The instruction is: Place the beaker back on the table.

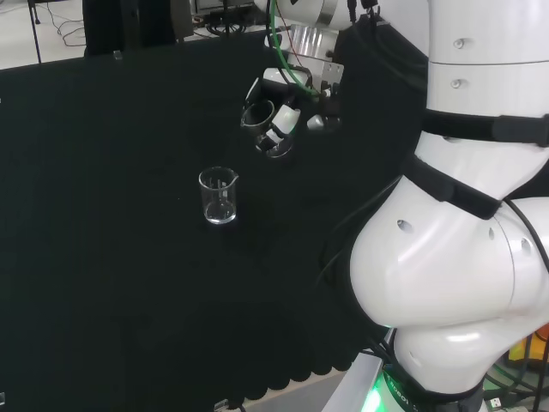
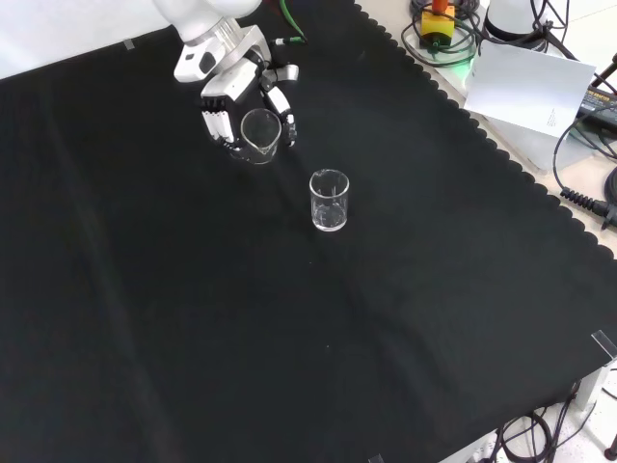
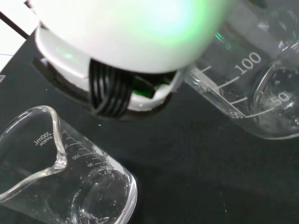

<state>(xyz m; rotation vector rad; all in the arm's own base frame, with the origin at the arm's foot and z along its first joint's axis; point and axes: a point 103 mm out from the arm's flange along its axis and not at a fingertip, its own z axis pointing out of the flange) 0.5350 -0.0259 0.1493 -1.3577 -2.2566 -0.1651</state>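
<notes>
My hand (image 1: 281, 127) hangs above the black cloth with its fingers curled round a clear glass beaker (image 1: 257, 114), which is tilted with its mouth turned sideways. From the front, the hand (image 2: 224, 89) comes in from the top and the held beaker (image 2: 260, 135) sits between its fingers and thumb. A second clear beaker (image 1: 218, 196) stands upright on the cloth, apart from the hand, a little nearer and to the right in the front view (image 2: 329, 200). Close up in the wrist view are a graduated beaker (image 3: 261, 88) beside the blurred white hand (image 3: 131, 37) and a spouted beaker (image 3: 60, 177).
The arm's white links (image 1: 455, 215) stand at the right of the head view. Off the cloth's scalloped right edge in the front view lie a white sheet (image 2: 528, 87), cables (image 2: 578, 193) and a yellow-orange device (image 2: 436, 21). Bare cloth (image 2: 289, 338) stretches below the standing beaker.
</notes>
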